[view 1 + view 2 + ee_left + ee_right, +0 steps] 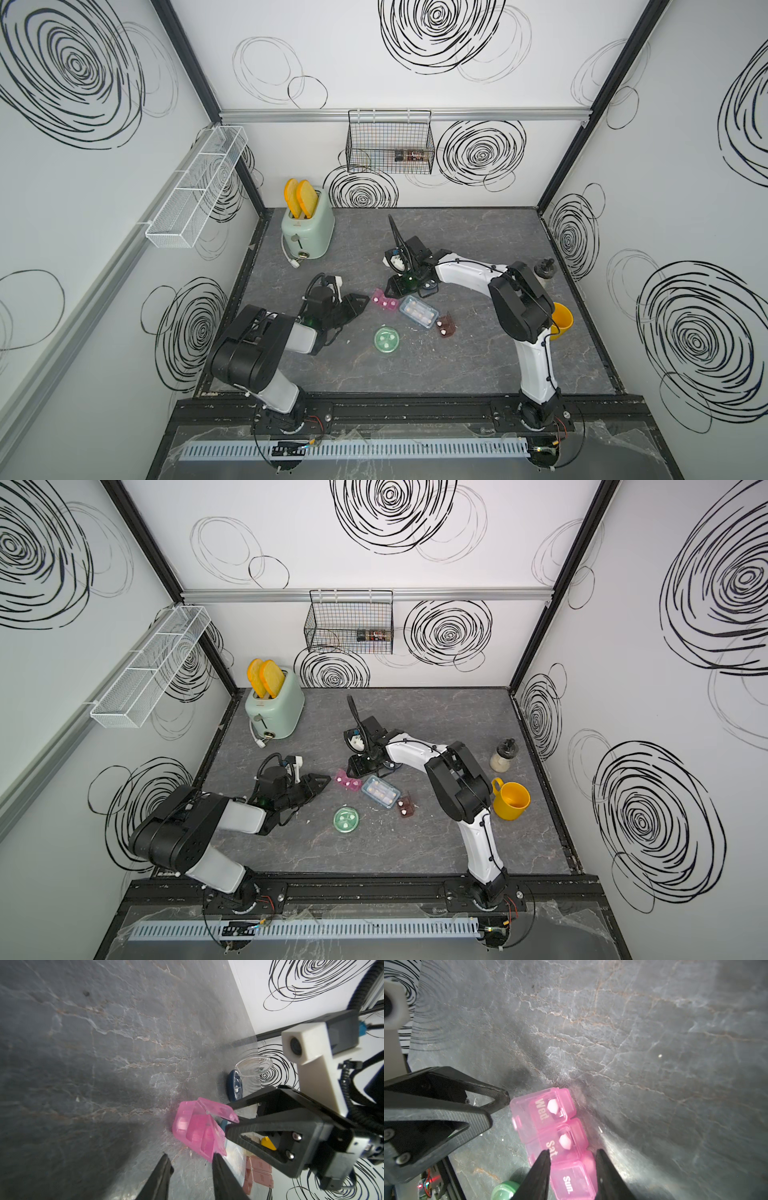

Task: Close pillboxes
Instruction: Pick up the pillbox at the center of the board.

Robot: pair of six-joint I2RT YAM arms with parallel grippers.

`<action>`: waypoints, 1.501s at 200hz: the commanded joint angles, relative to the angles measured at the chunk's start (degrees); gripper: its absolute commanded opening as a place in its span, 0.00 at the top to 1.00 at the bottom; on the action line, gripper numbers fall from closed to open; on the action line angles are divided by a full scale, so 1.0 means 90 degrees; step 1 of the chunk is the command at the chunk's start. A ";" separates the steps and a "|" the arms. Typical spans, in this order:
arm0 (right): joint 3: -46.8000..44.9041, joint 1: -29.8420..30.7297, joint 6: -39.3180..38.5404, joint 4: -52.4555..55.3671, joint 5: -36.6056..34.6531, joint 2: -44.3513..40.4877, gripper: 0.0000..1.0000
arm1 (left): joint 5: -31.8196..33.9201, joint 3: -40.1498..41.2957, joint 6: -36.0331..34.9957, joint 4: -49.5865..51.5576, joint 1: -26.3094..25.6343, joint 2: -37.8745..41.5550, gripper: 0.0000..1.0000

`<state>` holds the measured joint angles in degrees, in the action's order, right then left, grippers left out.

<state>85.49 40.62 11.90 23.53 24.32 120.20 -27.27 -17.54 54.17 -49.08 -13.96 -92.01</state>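
Pillboxes lie in a loose group near the middle of the grey table [478, 365]. The pink pillbox [550, 1126] has three sections marked Wed, Sat and Sun, and a white pill shows in each of the first two. The right jaws hang over it, parted, with their tips on either side of the Sun section. I cannot tell whether the tips touch the plastic. In the left wrist view one pink lid stands raised between those tips. The left jaws point at the Wed end of the same box. They are narrowly parted with nothing between them, and one tip is just beside the box's edge.

Both top views show the blue-grey pillbox [419, 311] just beside the pink one. At its far end is the small brown pillbox [446, 326], with white pills showing in it. The green round pillbox [387, 340] sits apart from this row, nearer the arms' bases. The dark round pillbox [235, 1085] lies under the right wrist, its clear lid [253, 1066] swung up off the base.

A mint-green toaster [307, 232] holding two slices of toast [300, 198] stands in the back left corner. A yellow mug [513, 801] sits on the right side of the table, with a small bottle [502, 755] behind it.
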 commanded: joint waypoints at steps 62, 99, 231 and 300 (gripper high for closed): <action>0.0468 0.0242 -0.0335 0.0506 -0.0466 0.0430 0.52 | 0.0213 -0.0562 -0.0194 -0.0001 -0.0318 -0.0459 0.60; 0.0500 0.0252 -0.0401 0.0553 -0.0376 0.0521 0.53 | 0.0290 -0.0619 -0.0182 -0.0015 -0.0397 -0.0651 0.61; 0.0436 0.0197 -0.0823 0.0855 -0.0108 0.0655 0.54 | 0.0729 -0.0880 -0.0414 0.0433 -0.0611 -0.0954 0.65; 0.0343 0.0079 -0.0986 0.0921 0.0365 0.0765 0.54 | 0.0871 -0.0981 -0.0414 0.0467 -0.0776 -0.1056 0.66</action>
<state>89.32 41.82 4.27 27.90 27.03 124.75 -20.91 -25.93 50.98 -45.43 -20.34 -100.33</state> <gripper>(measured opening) 0.457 0.339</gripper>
